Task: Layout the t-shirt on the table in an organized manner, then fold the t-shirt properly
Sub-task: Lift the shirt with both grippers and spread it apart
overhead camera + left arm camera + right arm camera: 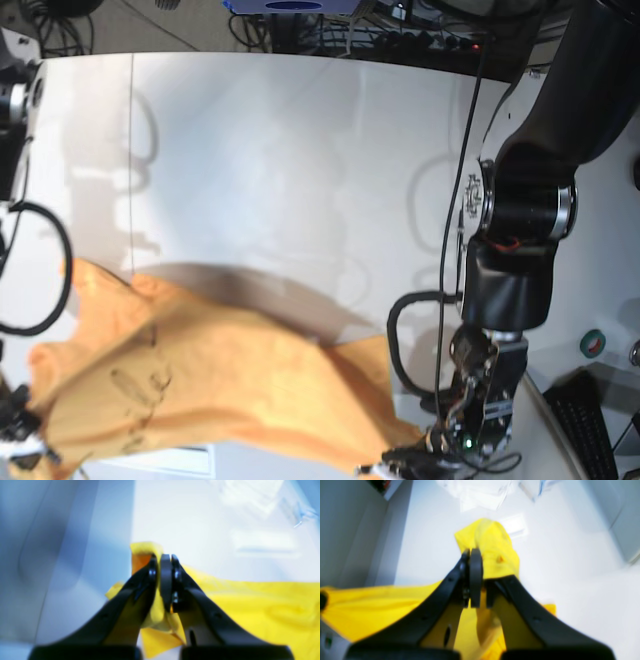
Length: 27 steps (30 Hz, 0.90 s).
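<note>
- Left wrist view: my left pincer (166,562) is closed tight, its black fingers (152,575) pinching a bunched fold of the t-shirt (262,605). A small tuft of cloth stands up just beyond the fingertips, and more of it hangs crumpled between the two finger arms, beneath the tips. From the pincer the shirt runs away to the right as a broad sheet (it reads bright yellow in this camera). The white table (200,530) lies beyond and below the tips; the far end of it is blurred.
- Right wrist view: my right pincer (476,562) is likewise closed, gripping another bunch of the same t-shirt (370,605). A peaked hump of fabric rises just past the tips and to their right. The rest of the cloth stretches off to the left of the pincer and also hangs under the finger arms. The table (570,555) shows white beyond the tips and to the right.
- Base view: the t-shirt (230,385), light orange here with a thin black line drawing, is held up in the air between my pincers, over the near part of the table (300,170), rumpled, casting a shadow on the surface behind it. My left arm (515,270) reaches down at the right of this view to the shirt's near right corner. My right pincer itself is hard to make out at the left edge.
</note>
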Tool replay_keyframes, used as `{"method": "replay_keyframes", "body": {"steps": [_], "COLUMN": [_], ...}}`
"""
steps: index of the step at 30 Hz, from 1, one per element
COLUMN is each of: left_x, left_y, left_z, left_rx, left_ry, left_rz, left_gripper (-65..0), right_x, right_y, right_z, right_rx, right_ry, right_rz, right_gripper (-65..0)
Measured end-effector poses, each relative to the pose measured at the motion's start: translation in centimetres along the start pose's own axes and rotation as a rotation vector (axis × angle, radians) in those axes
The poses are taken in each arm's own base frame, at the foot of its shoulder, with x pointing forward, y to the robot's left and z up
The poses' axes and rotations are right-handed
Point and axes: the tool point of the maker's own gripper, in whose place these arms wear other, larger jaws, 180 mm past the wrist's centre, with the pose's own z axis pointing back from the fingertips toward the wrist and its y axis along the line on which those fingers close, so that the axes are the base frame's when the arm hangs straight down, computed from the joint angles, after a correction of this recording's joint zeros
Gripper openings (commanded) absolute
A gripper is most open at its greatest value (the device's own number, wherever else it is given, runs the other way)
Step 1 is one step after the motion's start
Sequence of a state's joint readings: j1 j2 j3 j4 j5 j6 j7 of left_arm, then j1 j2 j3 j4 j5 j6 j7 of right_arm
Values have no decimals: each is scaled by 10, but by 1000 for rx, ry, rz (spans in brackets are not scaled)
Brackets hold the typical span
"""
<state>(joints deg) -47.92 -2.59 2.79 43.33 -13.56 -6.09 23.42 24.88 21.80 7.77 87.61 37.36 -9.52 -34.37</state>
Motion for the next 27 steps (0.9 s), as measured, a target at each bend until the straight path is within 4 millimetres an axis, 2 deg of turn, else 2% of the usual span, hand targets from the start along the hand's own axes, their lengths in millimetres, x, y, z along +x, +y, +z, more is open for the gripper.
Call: {"method": "replay_keyframes", "body": {"steps": [2,5,7,8,10,12,13,15,17,20,22,23,24,27], "left_x": [27,73,88,85,50,-22,-66,-134,-183,-247,-283,-296,-304,-300], "left_y": [-5,-5,2,10,28,41,44,44,49,55,61,65,66,73], "left_z": [1,19,43,57,83,102,114,134,151,170,181,185,188,190], "left_rx": [-12,-16,-11,2,49,88,94,94,101,114,131,140,146,157], "left_ry": [-44,-140,-178,-188,-154,-19,63,190,288,423,514,549,573,551], "left_rz": [-5,-37,-28,-22,-19,-37,-50,-42,-29,-6,21,33,35,56], "left_gripper": [-650,-650,-650,-650,-650,-650,-650,-650,-650,-650,-650,-650,-650,-650], "right_x": [32,77,91,87,43,-26,-67,-120,-159,-250,-299,-310,-313,-309], "right_y": [-6,-4,-6,-12,-27,-38,-39,-39,-34,-45,-48,-48,-52,-55], "right_z": [4,24,50,62,77,87,95,110,120,133,147,152,153,154], "right_rx": [-12,-3,12,8,-7,-18,-5,13,46,12,0,2,-9,-15], "right_ry": [-61,-181,-263,-284,-210,-72,12,106,154,359,486,514,517,495], "right_rz": [37,116,154,172,185,126,84,32,-16,-116,-173,-188,-191,-183], "right_gripper": [-650,-650,-650,-650,-650,-650,-650,-650,-650,-650,-650,-650,-650,-650]}}
